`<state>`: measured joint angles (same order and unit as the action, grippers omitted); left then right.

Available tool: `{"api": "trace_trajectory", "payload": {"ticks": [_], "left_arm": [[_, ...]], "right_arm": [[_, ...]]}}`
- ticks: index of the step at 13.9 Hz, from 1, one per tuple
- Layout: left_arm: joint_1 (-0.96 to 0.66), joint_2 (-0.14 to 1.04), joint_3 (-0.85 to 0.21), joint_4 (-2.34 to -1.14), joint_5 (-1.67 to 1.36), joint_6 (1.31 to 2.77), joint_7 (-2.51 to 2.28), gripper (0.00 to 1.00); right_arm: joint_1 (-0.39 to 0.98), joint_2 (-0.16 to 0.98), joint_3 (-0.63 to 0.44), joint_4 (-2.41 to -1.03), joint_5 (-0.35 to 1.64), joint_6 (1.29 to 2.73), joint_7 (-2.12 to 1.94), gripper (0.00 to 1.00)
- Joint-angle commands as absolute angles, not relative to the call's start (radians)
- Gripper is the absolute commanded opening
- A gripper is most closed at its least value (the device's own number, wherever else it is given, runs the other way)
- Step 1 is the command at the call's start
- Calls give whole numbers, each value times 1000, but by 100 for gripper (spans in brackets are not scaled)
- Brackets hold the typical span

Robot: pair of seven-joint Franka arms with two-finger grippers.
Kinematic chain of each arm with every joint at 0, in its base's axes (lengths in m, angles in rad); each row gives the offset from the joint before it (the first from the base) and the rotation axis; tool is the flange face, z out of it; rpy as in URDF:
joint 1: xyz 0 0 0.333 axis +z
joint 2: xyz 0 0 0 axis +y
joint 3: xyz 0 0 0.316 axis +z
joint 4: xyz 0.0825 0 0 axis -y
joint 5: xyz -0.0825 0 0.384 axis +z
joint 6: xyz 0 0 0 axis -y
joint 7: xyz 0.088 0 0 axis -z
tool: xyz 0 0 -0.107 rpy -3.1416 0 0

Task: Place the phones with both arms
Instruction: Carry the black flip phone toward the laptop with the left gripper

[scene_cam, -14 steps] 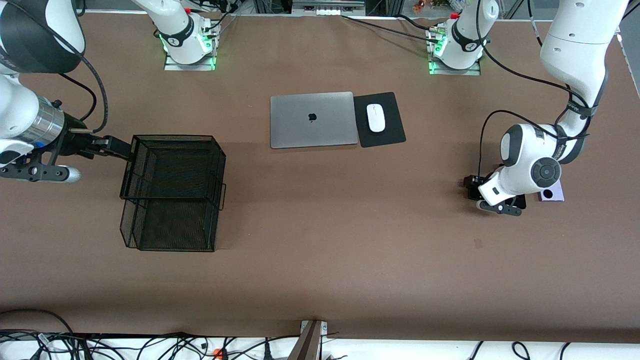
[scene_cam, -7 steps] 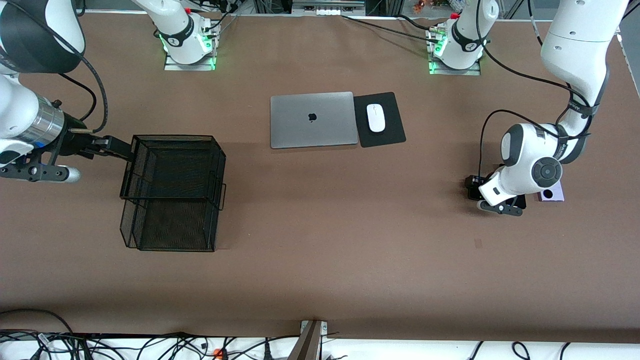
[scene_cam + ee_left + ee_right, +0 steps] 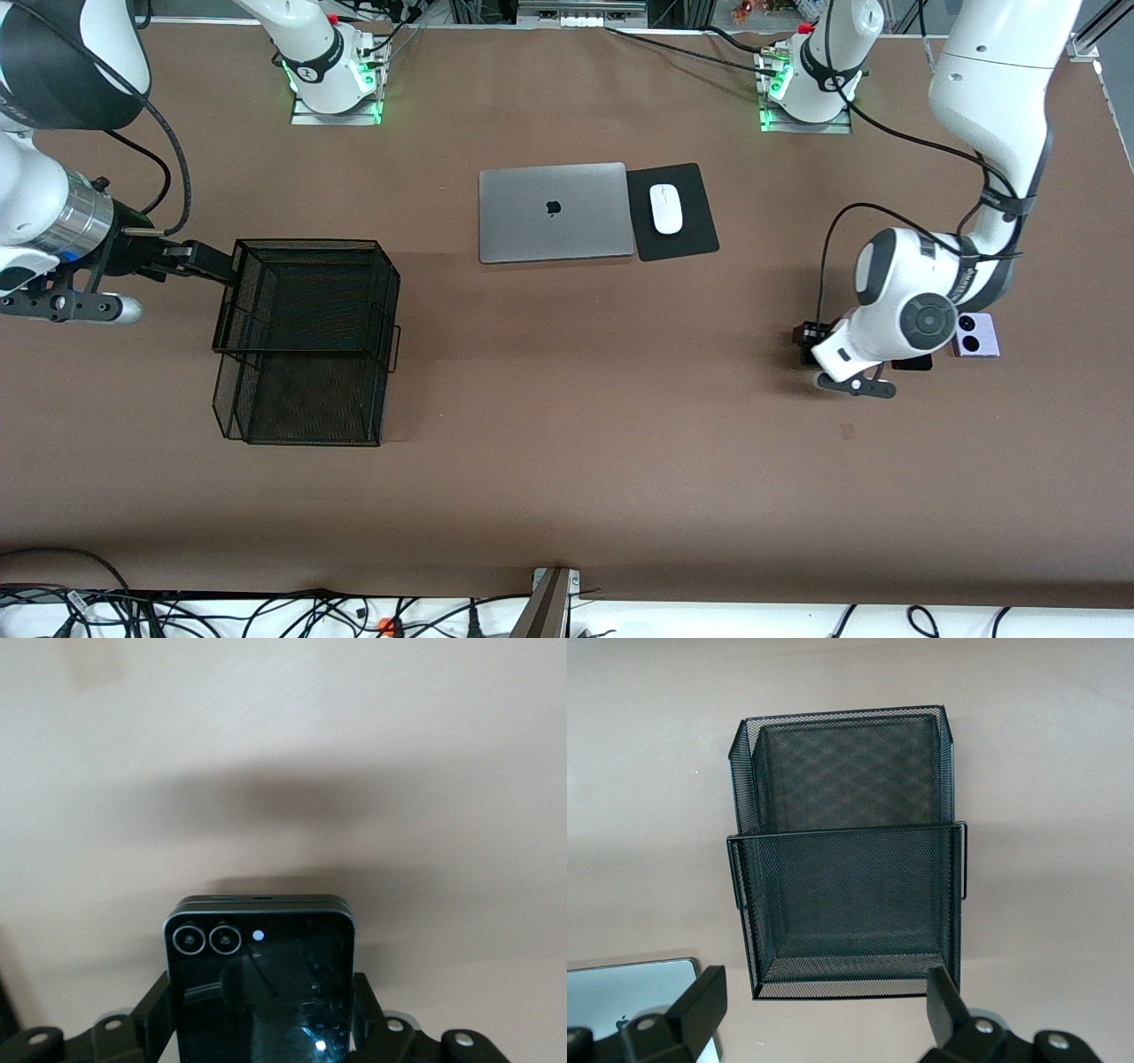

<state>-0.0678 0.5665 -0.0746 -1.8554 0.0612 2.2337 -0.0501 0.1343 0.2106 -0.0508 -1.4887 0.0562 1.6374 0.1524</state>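
My left gripper [image 3: 813, 344] is shut on the squarish black folded phone [image 3: 261, 979]; its two round lenses show in the left wrist view, with the fingers [image 3: 152, 1014] pressing its sides. It hangs just above the bare table. On the table beside the left arm lies the lilac phone [image 3: 975, 336], both lenses showing. A corner of the longer black phone [image 3: 913, 362] sticks out from under that arm. My right gripper [image 3: 208, 261] waits open beside the black mesh basket [image 3: 310, 241], nothing between its fingers [image 3: 700, 1001].
The basket [image 3: 846, 828] has an upper and a lower mesh tray. A shut silver laptop [image 3: 554, 213] and a white mouse [image 3: 666, 209] on a black pad lie mid-table, nearer the arm bases. Cables run along the table's front edge.
The left arm has moved toward the right arm's end with the folded phone in its gripper, uncovering the lilac phone's lenses. The right arm has not moved.
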Motion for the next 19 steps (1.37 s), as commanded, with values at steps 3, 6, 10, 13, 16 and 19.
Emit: {"api": "trace_trajectory", "payload": {"ticks": [3, 6, 10, 13, 16, 19], "left_arm": [[-254, 629, -63, -1723, -3, 2204, -291, 11], [-360, 678, -63, -1631, -6, 2203, -418, 11], [-488, 787, -63, -1450, -8, 2204, -560, 11], [-569, 845, -63, -1361, -27, 2207, -655, 11], [-632, 966, -63, -1196, -29, 2217, -767, 10], [-658, 1043, -58, -1066, -29, 2215, -827, 9]], "right_arm": [[130, 209, -48, -1473, 52, 1623, 149, 100], [130, 210, -49, -1473, 52, 1624, 150, 100], [132, 210, -48, -1473, 54, 1623, 150, 100], [133, 210, -48, -1473, 57, 1623, 153, 100], [133, 210, -48, -1473, 55, 1623, 152, 100], [133, 210, -48, -1473, 54, 1623, 150, 100]]}}
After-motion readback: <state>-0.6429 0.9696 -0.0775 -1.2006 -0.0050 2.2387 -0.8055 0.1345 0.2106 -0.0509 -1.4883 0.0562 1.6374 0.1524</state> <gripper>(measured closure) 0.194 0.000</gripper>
